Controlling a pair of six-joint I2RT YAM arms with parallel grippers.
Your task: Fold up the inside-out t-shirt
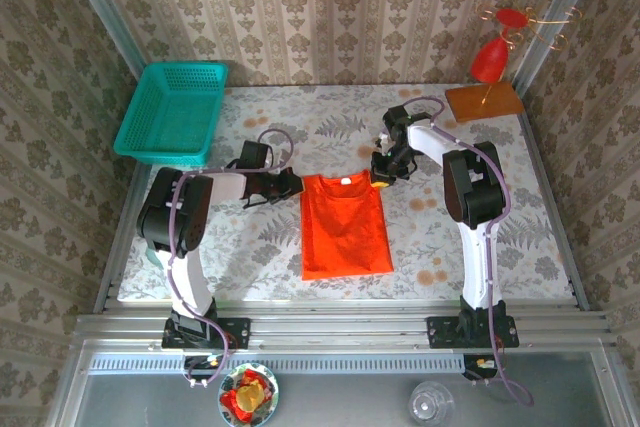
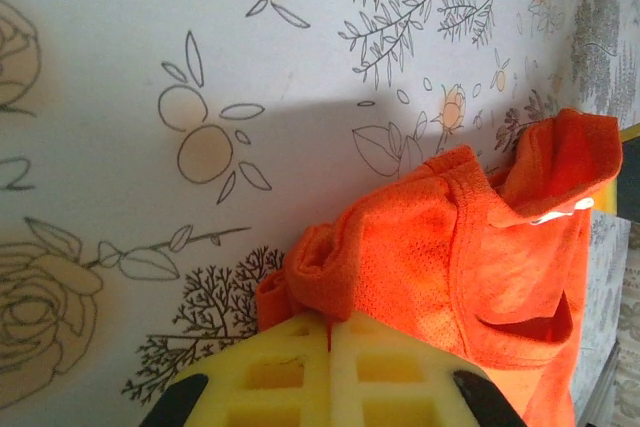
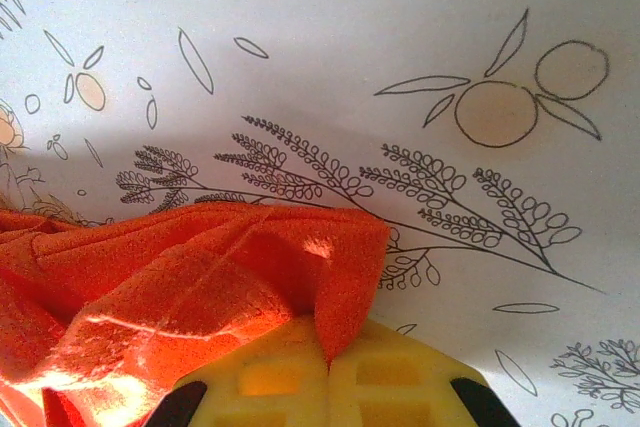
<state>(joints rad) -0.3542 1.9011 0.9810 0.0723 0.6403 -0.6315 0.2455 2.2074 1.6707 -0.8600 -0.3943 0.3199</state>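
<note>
We see the t-shirt (image 1: pixel 345 227) lying mid-table. The table (image 1: pixel 450 257) is bare around it, with a narrow strip at 6 o'clock and wide lanes at 4 and 8 o'clock. A broad free strip runs at 12 o'clock up to the back wall. A teal basket (image 1: pixel 172 112) blocks the corner at 10 o'clock. A red ornament (image 1: pixel 492 59) on its wooden base (image 1: pixel 484 101) stands at 1 o'clock. The left claw (image 1: pixel 296 185) and right claw (image 1: pixel 380 175) each pinch a shoulder of the shirt. With their arms, they bar 9 and 3 o'clock. Papered walls close three sides.
</note>
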